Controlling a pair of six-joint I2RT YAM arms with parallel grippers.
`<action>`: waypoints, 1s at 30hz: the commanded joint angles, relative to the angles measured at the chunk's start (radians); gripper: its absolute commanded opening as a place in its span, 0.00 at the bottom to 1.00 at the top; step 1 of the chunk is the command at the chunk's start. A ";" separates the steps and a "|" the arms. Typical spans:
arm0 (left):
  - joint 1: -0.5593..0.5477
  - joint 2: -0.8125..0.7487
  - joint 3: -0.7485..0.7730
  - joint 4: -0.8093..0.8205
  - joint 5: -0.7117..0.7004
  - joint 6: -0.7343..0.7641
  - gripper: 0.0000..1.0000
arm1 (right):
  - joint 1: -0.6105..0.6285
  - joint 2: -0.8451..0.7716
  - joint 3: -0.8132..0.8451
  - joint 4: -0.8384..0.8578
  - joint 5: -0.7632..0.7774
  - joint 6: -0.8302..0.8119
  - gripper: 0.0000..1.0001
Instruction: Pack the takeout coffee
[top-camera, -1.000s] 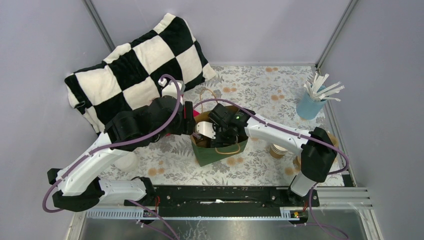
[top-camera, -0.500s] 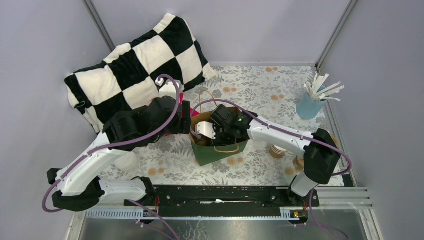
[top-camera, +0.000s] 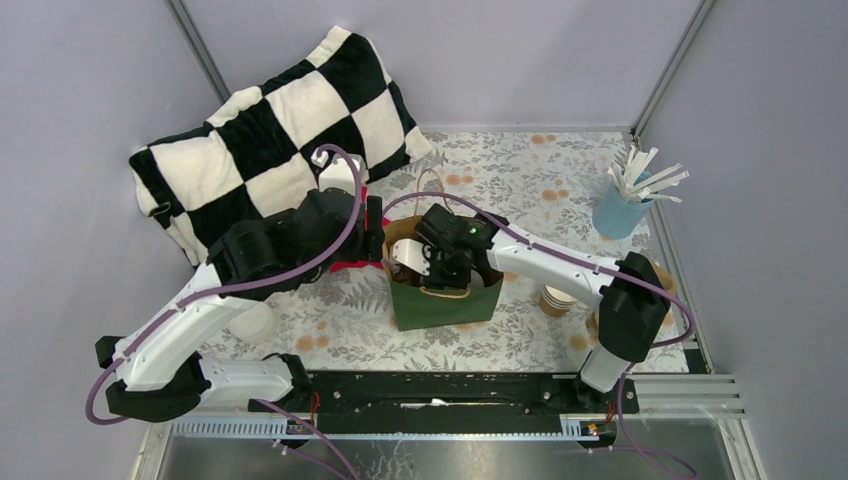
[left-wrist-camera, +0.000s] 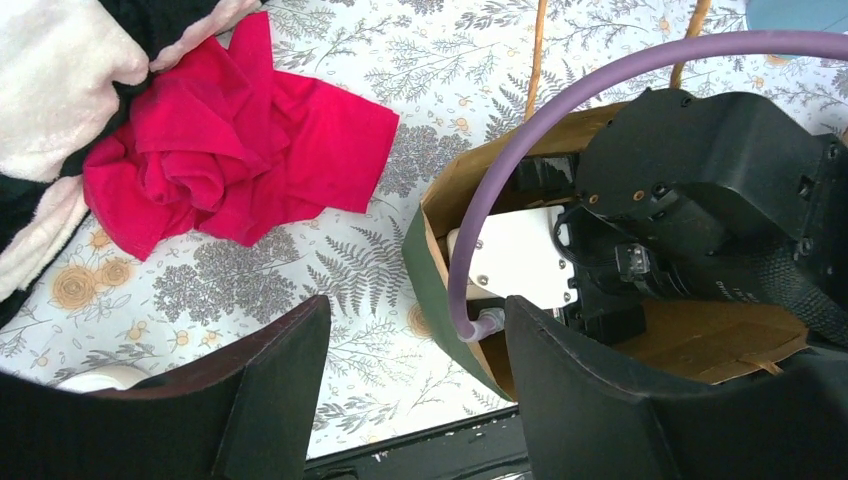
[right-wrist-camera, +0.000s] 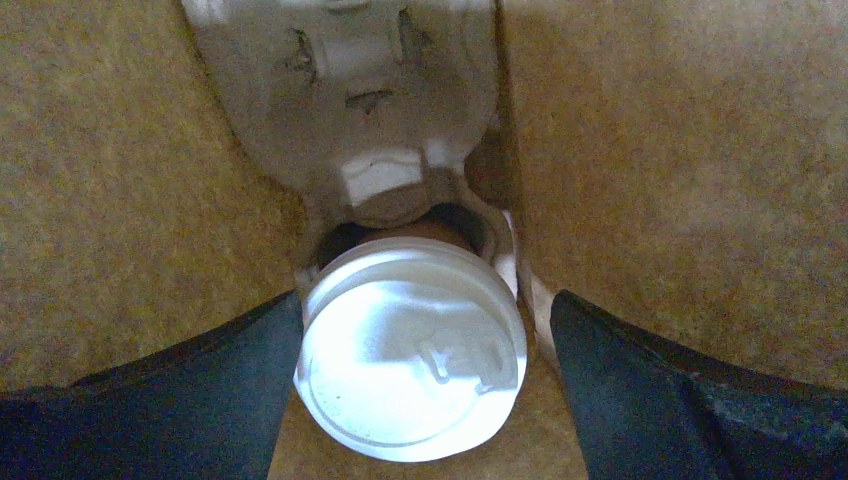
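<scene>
From above, the green paper bag (top-camera: 447, 300) stands on the counter (top-camera: 530, 185). The right claw (top-camera: 432, 265) reaches down into the bag's mouth, and the left claw (top-camera: 378, 240) hangs near the bag's left rim. The cup cannot be seen here.

The left wrist view adds what the overhead hides. The left claw is spread, held above and beside the bag, clear of its rim, and a red cloth (left-wrist-camera: 230, 165) lies left of the bag.

Only the right wrist view shows the takeout coffee (right-wrist-camera: 410, 355). It stands upright at the bag's bottom, seemingly seated in a moulded carrier (right-wrist-camera: 350, 90). The right claw's fingers are parted either side of its lid, released. Packing may not be done yet; the right claw is still down in the bag.
</scene>
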 joint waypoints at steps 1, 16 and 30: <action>0.004 -0.047 -0.040 0.070 -0.016 -0.007 0.69 | -0.002 -0.061 0.043 -0.075 -0.018 0.030 1.00; 0.005 -0.121 -0.111 0.139 0.004 -0.083 0.73 | -0.003 -0.138 0.057 -0.080 0.022 0.120 1.00; 0.005 -0.084 -0.081 0.158 0.000 -0.028 0.82 | -0.002 -0.216 0.168 -0.149 0.044 0.195 1.00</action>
